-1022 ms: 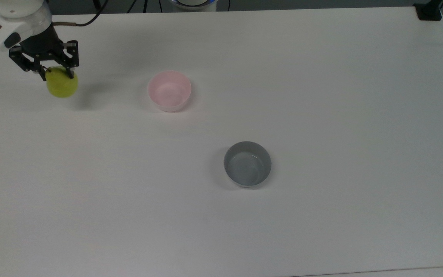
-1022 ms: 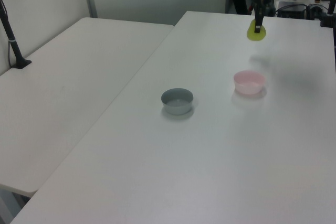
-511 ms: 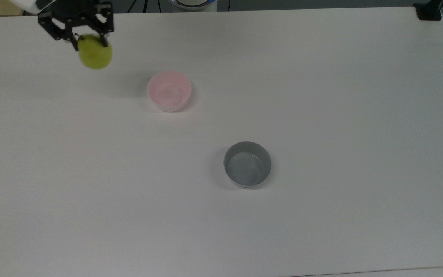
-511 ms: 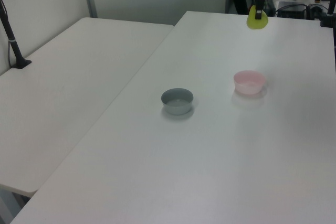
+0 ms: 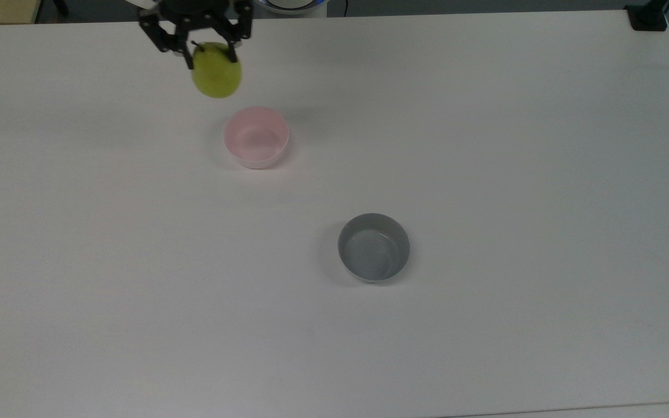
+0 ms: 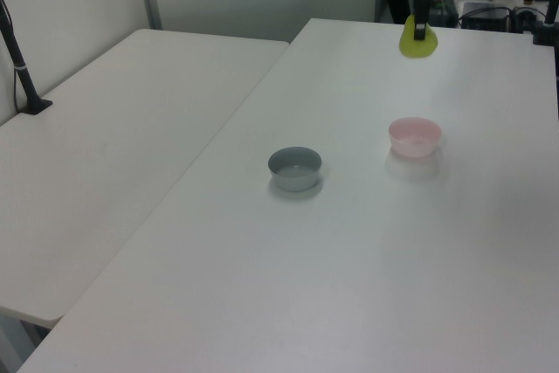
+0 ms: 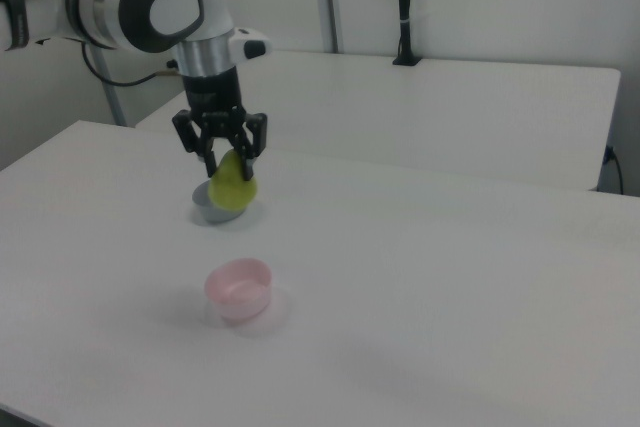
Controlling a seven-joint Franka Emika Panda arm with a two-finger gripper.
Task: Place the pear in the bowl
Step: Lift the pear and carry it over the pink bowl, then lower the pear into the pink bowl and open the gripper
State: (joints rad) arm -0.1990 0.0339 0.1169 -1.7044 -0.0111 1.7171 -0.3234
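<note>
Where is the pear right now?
The pear hangs in the gripper above the table, up and to the top view's left of the pink bowl, not yet over it.

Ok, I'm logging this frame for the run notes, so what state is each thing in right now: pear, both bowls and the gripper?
Small yellow-green pear: held in the air, off the white table, not yet over the bowl.
Pale pink round bowl: upright on the table, empty.
Grey round bowl: upright on the table, empty.
Black two-finger gripper: shut on the pear's top, raised.
</note>
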